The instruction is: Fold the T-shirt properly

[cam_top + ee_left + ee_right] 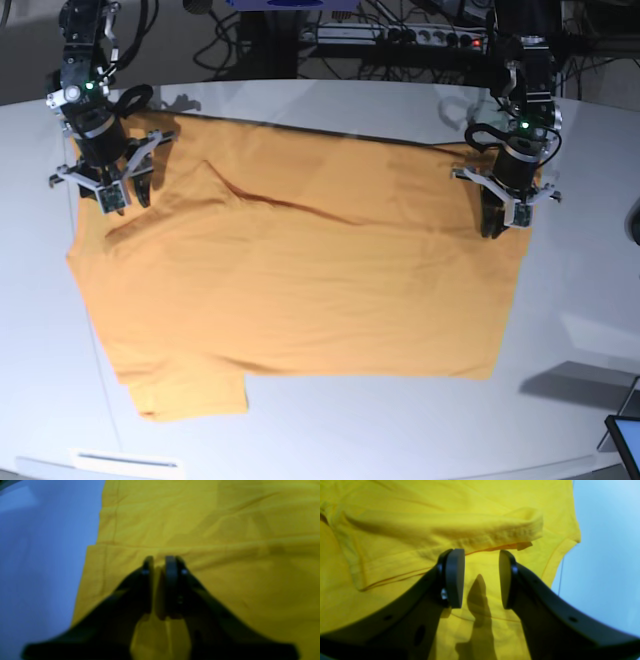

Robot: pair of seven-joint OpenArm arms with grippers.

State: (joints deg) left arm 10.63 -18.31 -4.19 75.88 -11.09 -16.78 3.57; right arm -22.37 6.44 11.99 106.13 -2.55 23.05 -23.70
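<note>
**T-shirt flat on the table, both arms at its far edge**

Left wrist view: my left gripper (pixel 160 563) is nearly closed over the T-shirt (pixel 225 525); I cannot tell whether it pinches cloth.

Right wrist view: my right gripper (pixel 481 577) stands open above a rumpled fold, holding nothing.

Base view: the T-shirt (pixel 300 270) lies spread across the white table (pixel 400 430).
</note>
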